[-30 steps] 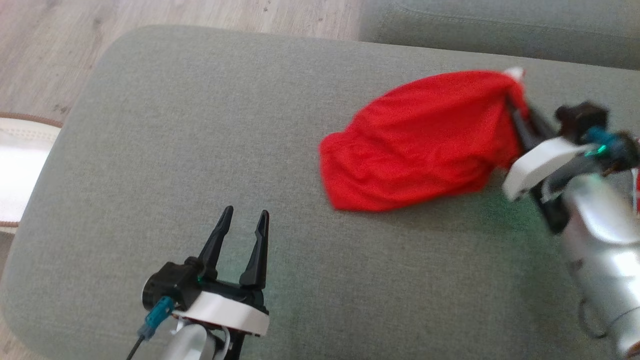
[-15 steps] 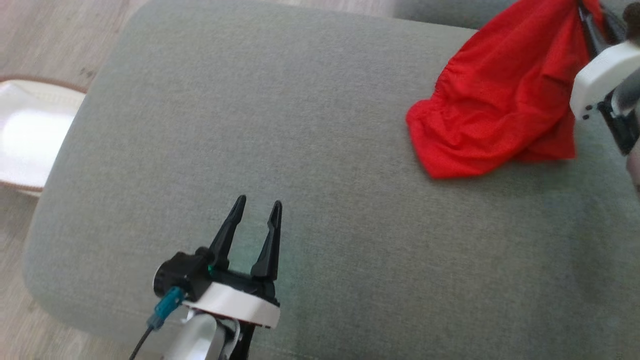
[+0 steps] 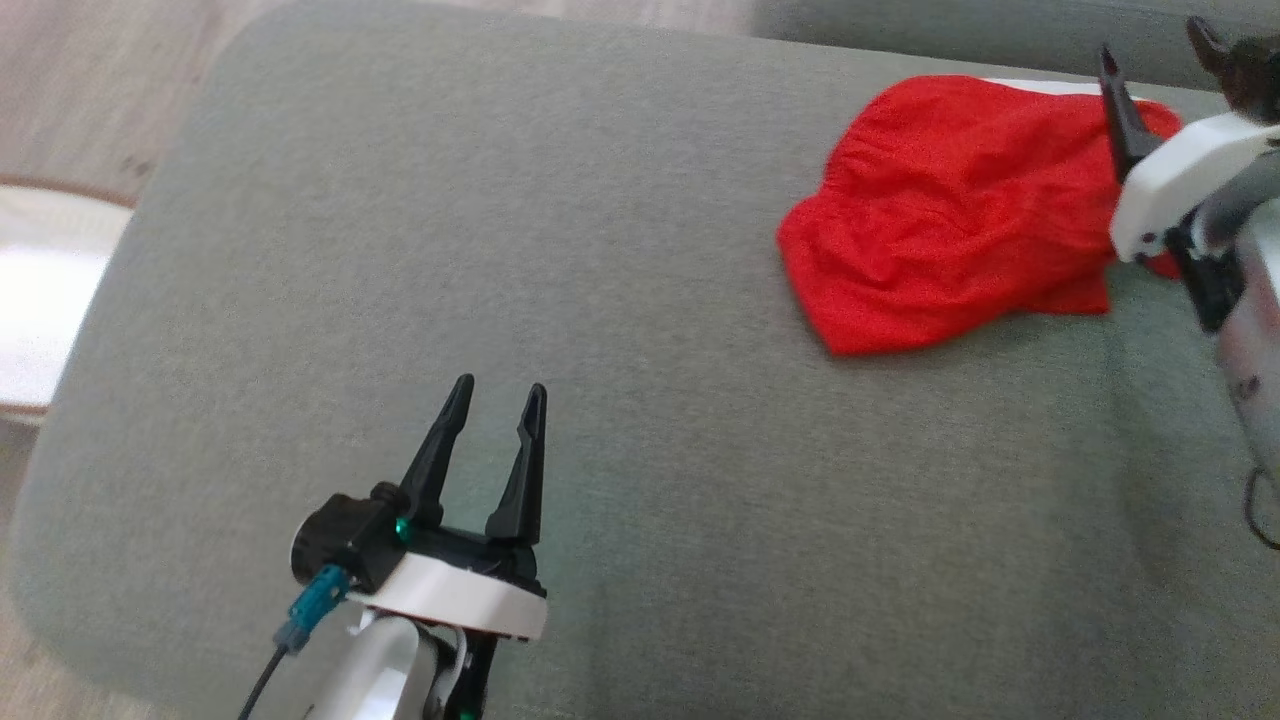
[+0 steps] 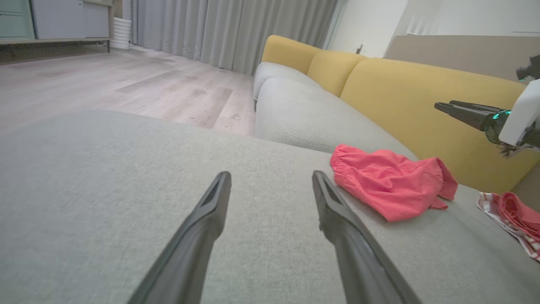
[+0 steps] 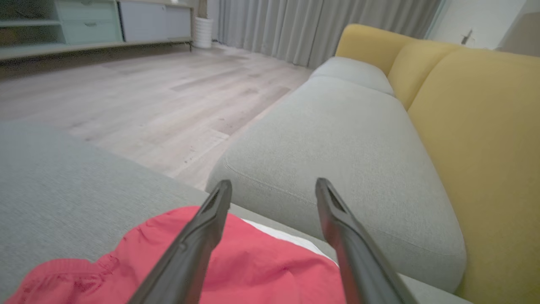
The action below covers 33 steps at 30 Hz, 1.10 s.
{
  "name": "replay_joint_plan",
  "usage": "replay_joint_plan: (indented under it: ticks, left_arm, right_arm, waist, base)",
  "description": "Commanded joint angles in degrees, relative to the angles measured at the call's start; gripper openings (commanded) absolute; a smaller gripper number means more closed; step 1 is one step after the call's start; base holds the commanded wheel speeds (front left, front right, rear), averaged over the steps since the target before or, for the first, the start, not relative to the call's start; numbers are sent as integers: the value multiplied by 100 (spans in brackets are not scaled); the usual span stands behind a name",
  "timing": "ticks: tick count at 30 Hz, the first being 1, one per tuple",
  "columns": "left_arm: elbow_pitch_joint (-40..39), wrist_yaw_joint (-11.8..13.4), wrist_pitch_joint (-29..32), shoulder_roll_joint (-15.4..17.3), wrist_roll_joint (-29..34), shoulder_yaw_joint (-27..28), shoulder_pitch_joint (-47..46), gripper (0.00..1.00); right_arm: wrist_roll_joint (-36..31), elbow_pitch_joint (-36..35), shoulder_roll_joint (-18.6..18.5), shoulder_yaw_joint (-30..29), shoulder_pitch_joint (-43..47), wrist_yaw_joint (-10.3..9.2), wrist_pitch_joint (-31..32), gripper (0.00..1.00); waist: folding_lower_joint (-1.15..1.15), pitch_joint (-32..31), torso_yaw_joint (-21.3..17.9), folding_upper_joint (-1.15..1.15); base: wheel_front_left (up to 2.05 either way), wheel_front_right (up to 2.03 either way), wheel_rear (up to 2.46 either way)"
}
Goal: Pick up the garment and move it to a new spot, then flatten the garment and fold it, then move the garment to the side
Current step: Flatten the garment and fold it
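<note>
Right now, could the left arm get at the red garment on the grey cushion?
Probably, with a long reach. Bare cushion lies between the open left gripper and the garment, so nothing blocks the path. The open right gripper hangs over the garment's far edge and might crowd it.

No legible text, label, brand name, number or sign can be read in the head view or in either wrist view.
</note>
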Motion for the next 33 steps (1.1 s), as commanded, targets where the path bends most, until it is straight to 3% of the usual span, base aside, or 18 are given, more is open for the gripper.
replay_joint_plan:
  ticks: [1,7,13,17,23,33]
  left_arm:
    - [-214,9,-55,5,69,220,-144,100]
    - [-329,9,-55,7,89,356,-110,100]
    - [-435,9,-55,46,116,533,-54,100]
    - [-465,9,-55,49,139,640,-50,100]
    - [-356,9,-55,83,300,721,-151,100]
    - [718,9,37,346,502,549,-1079,100]
  right_arm:
    - [155,-285,148,62,127,-4,-145,100]
    - [527,-1099,286,199,669,-4,-289,100]
    - [982,-2260,430,-313,1652,-4,-306,100]
    - [902,-3056,633,-892,2571,-4,-307,100]
    - [156,-4029,1123,-1645,3865,-4,-307,100]
    - [-127,-4703,1492,-1888,4287,-4,-308,100]
  waist:
    - [0,-146,-297,0]
    - [0,-360,-840,0]
    - [0,-570,-1360,0]
    - [0,-635,-1644,0]
    - [0,-511,-2010,0]
    - [0,-146,-2530,0]
  base:
    - [0,0,0]
    - [0,0,0]
    - [0,0,0]
    - [0,0,0]
    - [0,0,0]
    - [0,0,0]
